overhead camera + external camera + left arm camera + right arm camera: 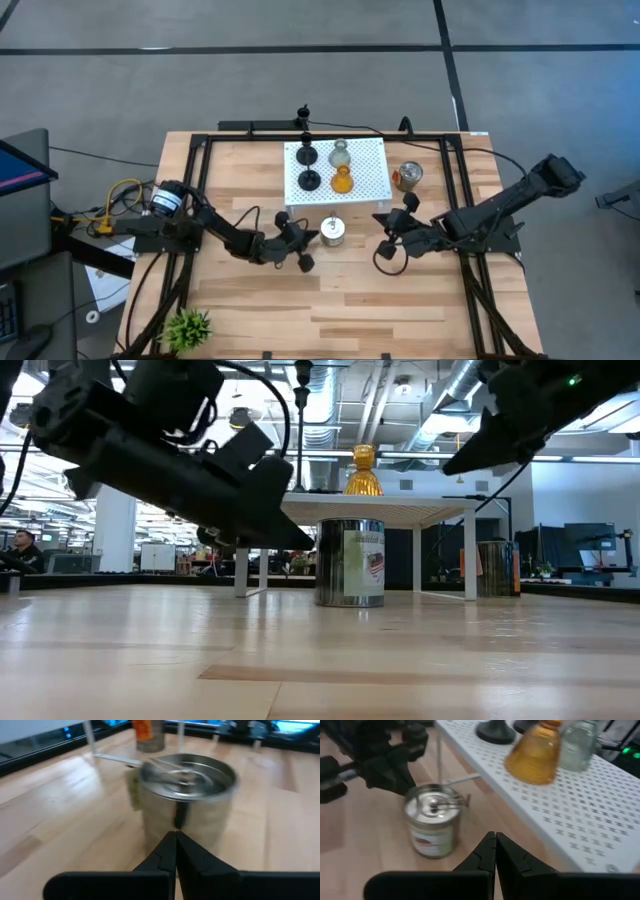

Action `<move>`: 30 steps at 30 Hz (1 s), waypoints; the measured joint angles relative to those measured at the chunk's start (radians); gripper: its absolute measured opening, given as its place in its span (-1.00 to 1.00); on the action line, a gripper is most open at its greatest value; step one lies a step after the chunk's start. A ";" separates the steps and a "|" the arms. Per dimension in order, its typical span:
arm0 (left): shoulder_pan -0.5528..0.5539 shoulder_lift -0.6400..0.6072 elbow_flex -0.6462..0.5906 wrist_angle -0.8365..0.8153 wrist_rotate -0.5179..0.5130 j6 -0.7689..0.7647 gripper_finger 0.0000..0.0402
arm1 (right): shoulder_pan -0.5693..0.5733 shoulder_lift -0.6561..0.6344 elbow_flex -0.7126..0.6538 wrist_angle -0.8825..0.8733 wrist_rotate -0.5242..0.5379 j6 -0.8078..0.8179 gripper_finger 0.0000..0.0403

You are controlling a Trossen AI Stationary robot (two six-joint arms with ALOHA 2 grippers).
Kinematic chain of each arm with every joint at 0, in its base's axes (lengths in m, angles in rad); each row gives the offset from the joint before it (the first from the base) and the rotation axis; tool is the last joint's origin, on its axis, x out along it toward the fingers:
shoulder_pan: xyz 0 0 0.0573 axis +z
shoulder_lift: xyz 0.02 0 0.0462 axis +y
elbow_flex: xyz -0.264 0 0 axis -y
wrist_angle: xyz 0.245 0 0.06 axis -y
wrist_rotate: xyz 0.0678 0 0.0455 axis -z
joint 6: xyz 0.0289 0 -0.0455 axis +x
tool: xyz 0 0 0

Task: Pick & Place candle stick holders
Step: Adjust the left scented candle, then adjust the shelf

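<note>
A white perforated platform (365, 165) stands at the table's far middle. On it stand two black candle stick holders (307, 155) (310, 179) on their disc bases, a pale-green glass holder (340, 153) and an amber-orange glass holder (342, 180). The amber holder (535, 752), the pale-green holder (577, 742) and a black base (495, 730) also show in the right wrist view. My left gripper (312, 238) is shut and empty, just left of a silver can (333, 232). My right gripper (384, 220) is shut and empty, right of that can, near the platform's near right corner.
The silver can (187, 795) stands on the table just in front of the platform, between the two grippers. A second can (409, 176) stands right of the platform. A small green plant (187, 325) sits at the near left corner. Bare wood lies along the near side.
</note>
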 joint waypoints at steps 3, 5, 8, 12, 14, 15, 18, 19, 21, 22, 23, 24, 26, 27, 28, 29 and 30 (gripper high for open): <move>-0.045 0.000 0.000 0.000 -0.001 0.029 -0.98 | 0.024 0.000 0.000 0.030 -0.010 -0.008 -1.00; -0.079 0.000 0.000 0.000 -0.004 0.048 -0.99 | 0.035 0.000 0.000 0.045 -0.027 -0.009 -1.00; -0.125 0.000 0.000 -0.006 -0.127 0.055 -0.99 | 0.043 0.000 0.000 0.047 -0.028 -0.009 -1.00; -0.166 0.000 -0.003 -0.028 -0.432 0.071 -0.99 | 0.040 0.000 0.000 0.084 -0.025 -0.010 -1.00; -0.170 -0.001 -0.008 -0.028 -0.511 0.091 -0.99 | 0.040 0.000 0.000 0.095 -0.023 -0.011 -1.00; -0.167 -0.001 -0.010 -0.028 -0.521 0.097 -0.99 | 0.040 0.000 0.000 0.094 -0.023 -0.011 -1.00; -0.142 -0.001 -0.011 -0.028 -0.526 0.100 -0.99 | 0.040 0.000 0.000 0.094 -0.023 -0.011 -1.00; -0.130 -0.001 -0.011 -0.028 -0.526 0.099 -0.99 | 0.040 0.000 0.000 0.094 -0.023 -0.011 -1.00; -0.102 -0.001 -0.011 -0.028 -0.528 0.100 -0.99 | 0.040 0.000 0.000 0.094 -0.023 -0.011 -1.00; -0.087 -0.001 -0.011 -0.028 -0.528 0.101 -0.99 | 0.040 0.000 0.000 0.094 -0.023 -0.018 -1.00; -0.073 -0.001 -0.011 -0.028 -0.528 0.107 -0.99 | 0.040 0.000 0.000 0.094 -0.022 -0.027 -1.00; -0.060 -0.001 -0.011 -0.028 -0.529 0.114 -0.99 | 0.040 0.000 0.000 0.094 -0.022 -0.034 -1.00; -0.044 -0.001 -0.011 -0.029 -0.530 0.123 -0.99 | 0.040 0.000 0.000 0.093 -0.021 -0.037 -1.00; -0.041 -0.001 -0.011 -0.028 -0.529 0.126 -0.99 | 0.040 0.000 0.000 0.094 -0.021 -0.037 -1.00; -0.037 -0.001 -0.011 -0.028 -0.529 0.126 -0.99 | 0.040 0.000 0.000 0.093 -0.021 -0.037 -1.00; -0.034 -0.001 -0.011 -0.028 -0.529 0.126 -0.99 | 0.040 0.000 0.000 0.093 -0.021 -0.037 -1.00; -0.031 -0.001 -0.011 -0.028 -0.529 0.126 -0.99 | 0.040 0.000 0.000 0.093 -0.021 -0.037 -1.00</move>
